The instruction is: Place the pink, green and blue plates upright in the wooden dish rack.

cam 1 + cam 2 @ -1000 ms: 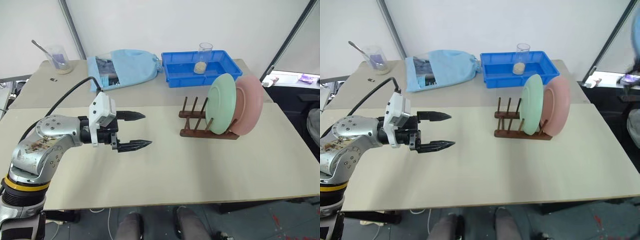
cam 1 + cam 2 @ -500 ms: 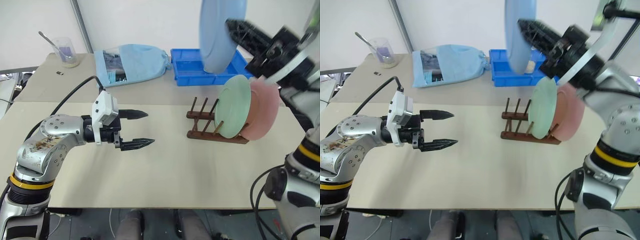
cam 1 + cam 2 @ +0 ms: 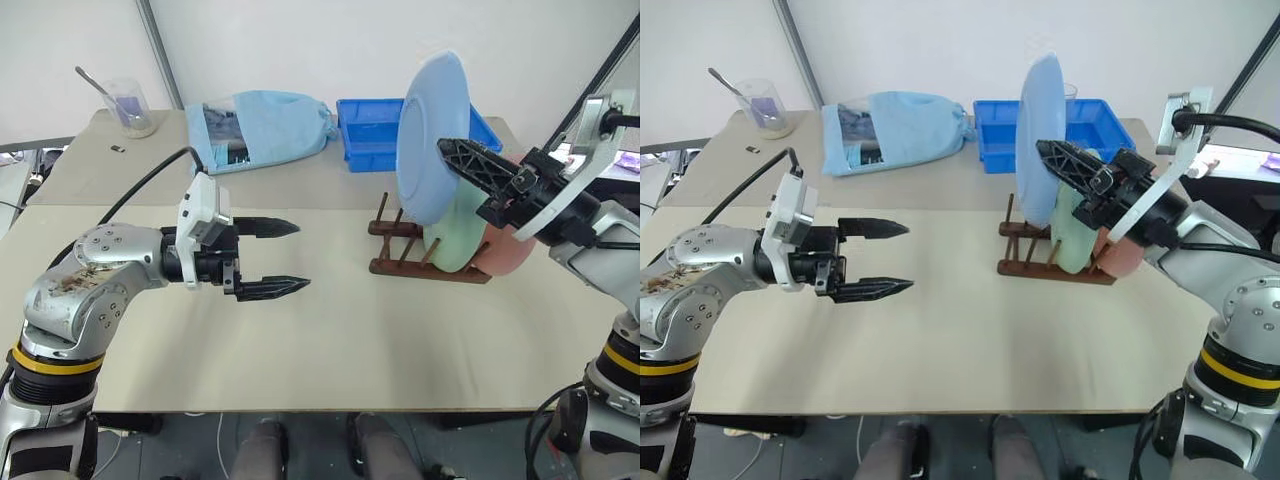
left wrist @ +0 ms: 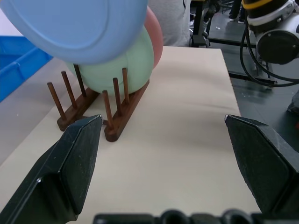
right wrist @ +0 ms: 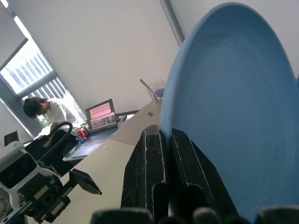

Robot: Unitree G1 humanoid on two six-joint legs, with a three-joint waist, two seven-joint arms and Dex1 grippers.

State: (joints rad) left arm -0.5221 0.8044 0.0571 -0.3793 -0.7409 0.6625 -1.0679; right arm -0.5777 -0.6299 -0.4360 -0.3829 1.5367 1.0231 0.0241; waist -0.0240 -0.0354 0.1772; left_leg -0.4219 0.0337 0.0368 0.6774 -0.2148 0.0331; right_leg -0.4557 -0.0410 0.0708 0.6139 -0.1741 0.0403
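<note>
The left gripper (image 3: 285, 258) hangs over the near half of the table (image 3: 330, 350), its two black fingers spread wide with nothing between them, pointing sideways toward the rack. In the left wrist view its fingertips (image 4: 84, 140) frame bare tabletop, with the rack beyond them.

The right gripper (image 3: 452, 157) reaches in from the right side, its fingers clamped together on the rim of the blue plate (image 3: 432, 135). In the right wrist view the two fingers (image 5: 152, 172) pinch the plate's edge, one on each face. The blue plate stands on edge in the air, tilted a little, above the free pegs of the wooden dish rack (image 3: 400, 262) and just beside the green plate (image 3: 455, 245); whether it touches the green plate cannot be told.

The wooden dish rack sits on the right half of the table. The green plate stands upright between its pegs, and the pink plate (image 3: 512, 250) stands upright right behind it at the rack's far-right end. Several pegs on the rack's left end are free.

Farther back lie a pale blue cloth bag (image 3: 265, 125) and a deep blue tray (image 3: 372, 135), the tray partly hidden behind the blue plate. At the far left corner stands a clear beaker (image 3: 130, 100) with a spoon in it.

In the right wrist view, a person (image 5: 44, 114) leans over a desk with a laptop (image 5: 100, 114) in the background.
</note>
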